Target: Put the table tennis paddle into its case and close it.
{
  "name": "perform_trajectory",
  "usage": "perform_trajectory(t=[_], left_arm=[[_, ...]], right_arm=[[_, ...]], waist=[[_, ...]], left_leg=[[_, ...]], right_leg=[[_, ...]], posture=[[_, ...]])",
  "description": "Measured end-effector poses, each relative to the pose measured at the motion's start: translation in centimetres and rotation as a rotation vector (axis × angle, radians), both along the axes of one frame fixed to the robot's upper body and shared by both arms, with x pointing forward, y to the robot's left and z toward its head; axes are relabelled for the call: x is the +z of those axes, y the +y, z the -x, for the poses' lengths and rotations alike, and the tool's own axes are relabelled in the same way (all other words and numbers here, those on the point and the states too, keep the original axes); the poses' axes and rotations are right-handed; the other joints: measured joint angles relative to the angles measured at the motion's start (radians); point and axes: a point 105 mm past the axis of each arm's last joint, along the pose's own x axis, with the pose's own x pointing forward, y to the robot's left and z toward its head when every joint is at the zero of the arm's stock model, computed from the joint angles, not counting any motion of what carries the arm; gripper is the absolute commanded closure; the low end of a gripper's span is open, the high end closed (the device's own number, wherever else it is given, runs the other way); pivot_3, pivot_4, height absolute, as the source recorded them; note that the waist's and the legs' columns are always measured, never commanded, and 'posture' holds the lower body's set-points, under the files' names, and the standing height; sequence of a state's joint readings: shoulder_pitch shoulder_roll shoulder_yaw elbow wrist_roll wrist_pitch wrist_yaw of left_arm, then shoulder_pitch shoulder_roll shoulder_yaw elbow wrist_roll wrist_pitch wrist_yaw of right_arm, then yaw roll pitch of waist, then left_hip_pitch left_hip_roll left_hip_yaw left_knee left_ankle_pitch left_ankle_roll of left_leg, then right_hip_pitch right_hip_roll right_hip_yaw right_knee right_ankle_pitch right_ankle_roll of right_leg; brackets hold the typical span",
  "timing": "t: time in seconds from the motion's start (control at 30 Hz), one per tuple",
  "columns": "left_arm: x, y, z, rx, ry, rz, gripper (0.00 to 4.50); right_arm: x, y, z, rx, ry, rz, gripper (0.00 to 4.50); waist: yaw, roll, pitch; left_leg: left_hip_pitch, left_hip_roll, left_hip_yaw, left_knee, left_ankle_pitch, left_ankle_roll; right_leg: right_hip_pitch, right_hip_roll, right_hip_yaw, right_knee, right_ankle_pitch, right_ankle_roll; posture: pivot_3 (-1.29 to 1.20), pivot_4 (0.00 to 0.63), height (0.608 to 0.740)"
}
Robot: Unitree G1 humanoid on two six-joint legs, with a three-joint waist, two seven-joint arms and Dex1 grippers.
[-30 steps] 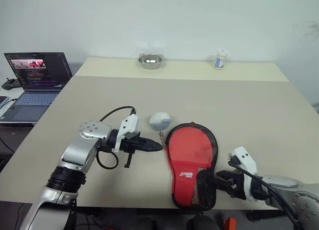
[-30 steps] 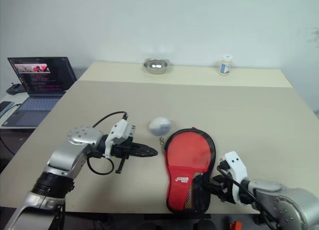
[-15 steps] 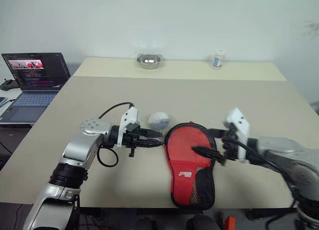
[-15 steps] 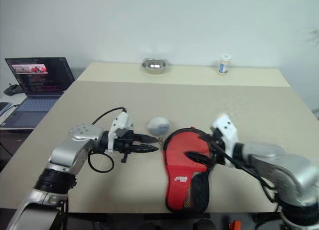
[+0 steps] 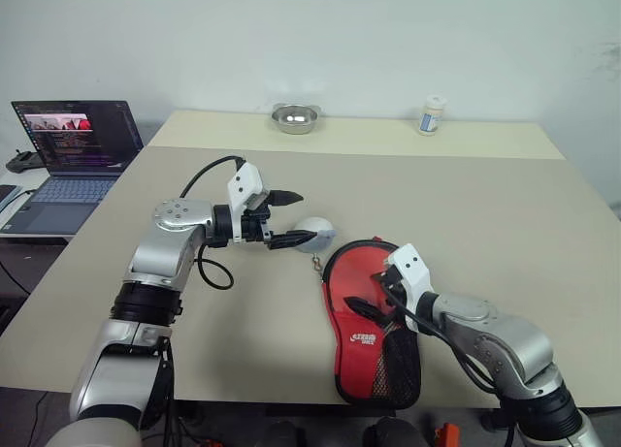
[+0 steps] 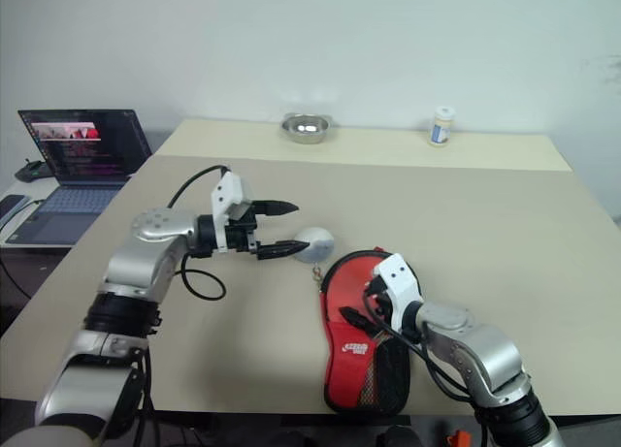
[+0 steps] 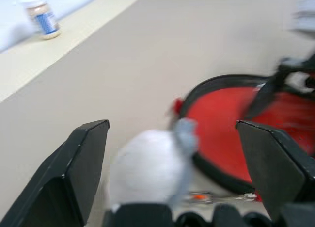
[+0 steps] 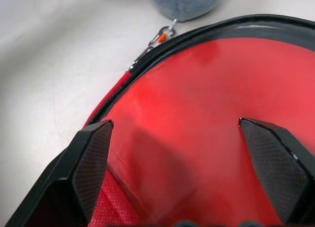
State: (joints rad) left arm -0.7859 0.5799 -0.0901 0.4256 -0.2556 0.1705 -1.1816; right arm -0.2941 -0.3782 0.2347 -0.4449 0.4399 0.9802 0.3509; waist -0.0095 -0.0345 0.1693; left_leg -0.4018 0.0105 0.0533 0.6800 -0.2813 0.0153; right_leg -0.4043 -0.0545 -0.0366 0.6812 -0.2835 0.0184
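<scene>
The case (image 5: 374, 316) lies flat on the table near the front edge, red side up, with white lettering and a black mesh pocket at its handle end. A small clasp (image 8: 160, 36) at its zip joins it to a white-grey fluffy ball (image 5: 315, 232). The table tennis paddle is hidden. My left gripper (image 5: 303, 217) hovers open just left of the ball, and in the left wrist view its fingers (image 7: 88, 153) stand either side of the ball (image 7: 147, 165). My right gripper (image 5: 374, 294) is open low over the round part of the case (image 8: 197, 113).
An open laptop (image 5: 73, 142) sits on a side table at the left. A metal bowl (image 5: 294, 118) and a small bottle (image 5: 431, 114) stand at the far edge of the table (image 5: 485, 205). The case's handle end is close to the table's front edge.
My left gripper went from shut to open, rising and moving forward to the ball. My right gripper moved from beside the case's handle end up over its round red part.
</scene>
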Motion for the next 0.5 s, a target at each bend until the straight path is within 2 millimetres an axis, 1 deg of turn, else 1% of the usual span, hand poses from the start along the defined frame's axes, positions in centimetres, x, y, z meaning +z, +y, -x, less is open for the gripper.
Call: perform_trajectory(t=[0.2, 0.33, 0.43, 0.5], left_arm=[[-2.7, -0.4, -1.9, 0.026, 0.075, -0.045, 0.03], [-4.4, -1.3, -2.8, 0.034, 0.107, -0.082, 0.03], [-5.6, -2.0, -2.8, 0.019, 0.114, -0.113, 0.03], [-6.0, -2.2, -2.8, 0.014, 0.119, -0.119, 0.03]], right_arm=[[0.0, 0.5, 0.2, 0.001, -0.019, 0.007, 0.00], [-0.1, 0.6, 0.1, -0.003, -0.023, 0.010, 0.00], [0.0, 0.5, 0.1, -0.006, -0.030, 0.019, 0.00], [0.0, 0.4, 0.0, -0.011, -0.037, 0.028, 0.00]], waist=[[0.004, 0.000, 0.000], [0.005, 0.000, 0.000], [0.004, 0.000, 0.000], [0.004, 0.000, 0.000]], left_leg=[[-0.001, 0.000, 0.001, 0.000, 0.000, 0.000], [-0.001, 0.000, 0.001, 0.000, 0.000, 0.000], [-0.001, 0.000, 0.001, 0.000, 0.000, 0.000], [-0.001, 0.000, 0.001, 0.000, 0.000, 0.000]], right_leg=[[0.000, 0.000, 0.000, -0.001, 0.000, 0.000], [0.000, 0.000, 0.000, -0.001, 0.000, 0.000], [-0.001, 0.000, 0.000, -0.001, 0.000, 0.000], [-0.001, 0.000, 0.000, -0.001, 0.000, 0.000]], posture=[[0.00, 0.150, 0.740], [0.00, 0.150, 0.740], [0.00, 0.150, 0.740], [0.00, 0.150, 0.740]])
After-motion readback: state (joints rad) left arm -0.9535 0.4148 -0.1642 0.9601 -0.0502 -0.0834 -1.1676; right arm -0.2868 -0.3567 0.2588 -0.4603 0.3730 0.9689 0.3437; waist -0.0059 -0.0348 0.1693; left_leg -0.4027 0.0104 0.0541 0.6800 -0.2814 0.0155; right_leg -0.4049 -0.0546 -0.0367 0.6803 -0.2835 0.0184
